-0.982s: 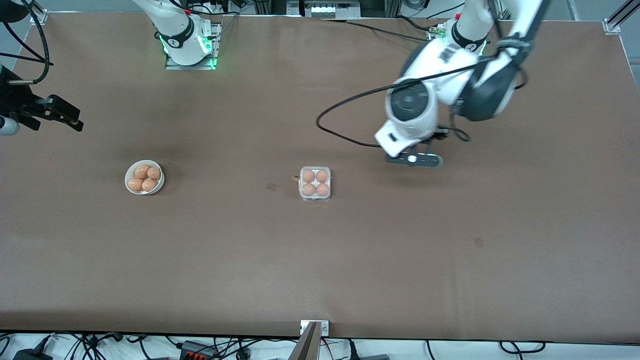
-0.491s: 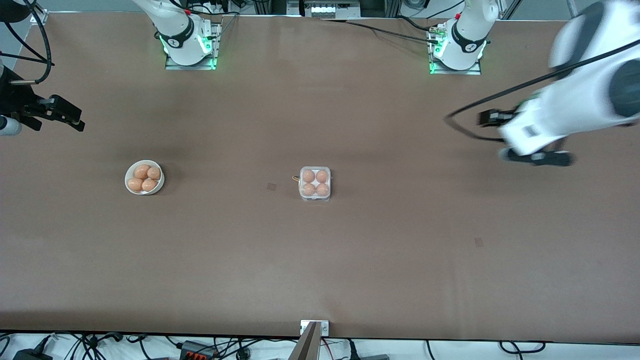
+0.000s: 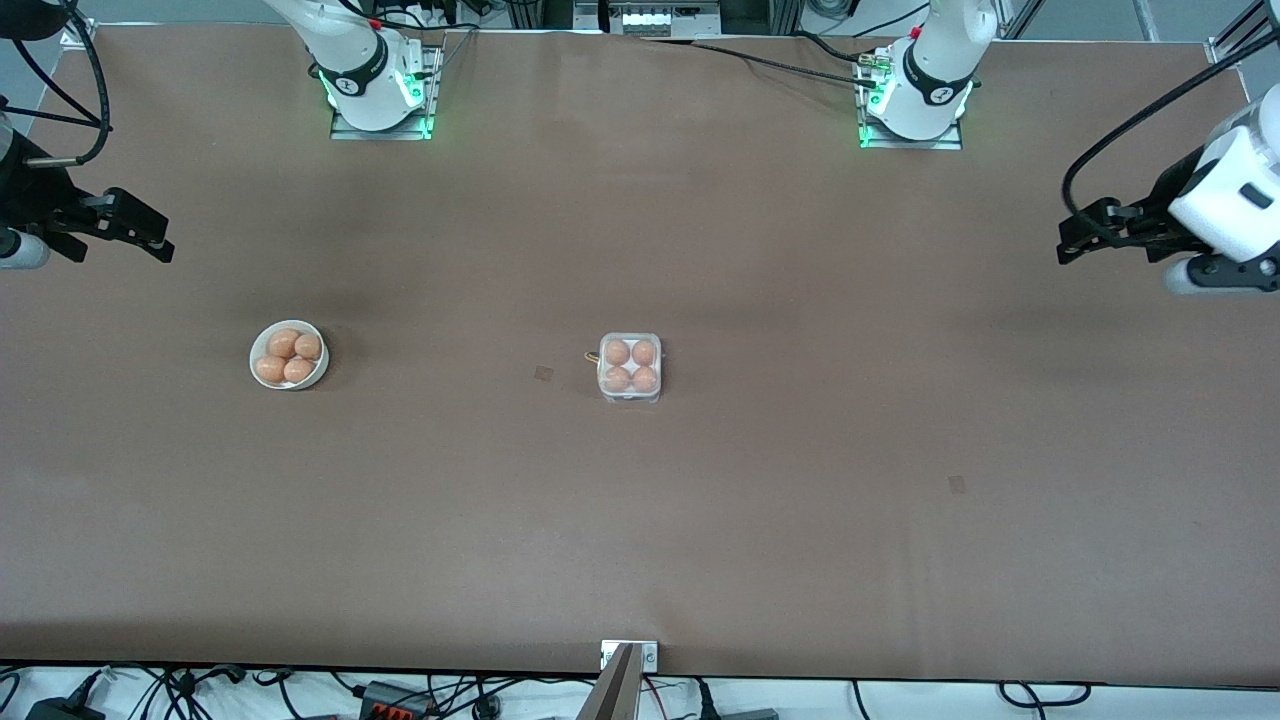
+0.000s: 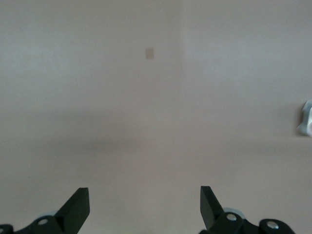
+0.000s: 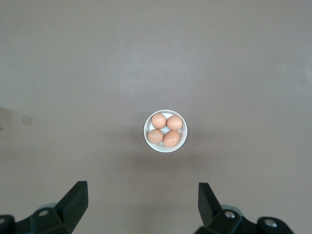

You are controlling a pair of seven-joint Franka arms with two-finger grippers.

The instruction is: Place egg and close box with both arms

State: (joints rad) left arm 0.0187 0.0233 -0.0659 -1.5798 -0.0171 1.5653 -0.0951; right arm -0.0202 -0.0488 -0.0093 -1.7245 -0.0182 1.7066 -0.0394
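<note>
Box (image 3: pixel 630 367) sits mid-table, all four cells filled with brown eggs, one egg (image 3: pixel 618 352) in each; the clear lid appears to lie down over them, though whether it is latched cannot be told. Judgement: placing is done and closing looks done or nearly so, with at most a check of the lid left. The box is square, so no real long axis; its edges run parallel to the table edges, cells facing up, and a small tab shows on the side toward the right arm's end of the table. Toward that end from the box, well apart, a white bowl (image 3: pixel 289 355) holds four more eggs. The left gripper (image 4: pixel 145 207) hangs over bare table at the left arm's end, well apart from the box, fingers spread wide and empty. The right gripper (image 5: pixel 141 204) waits high at its own end, past the bowl from the box, fingers spread and empty.
</note>
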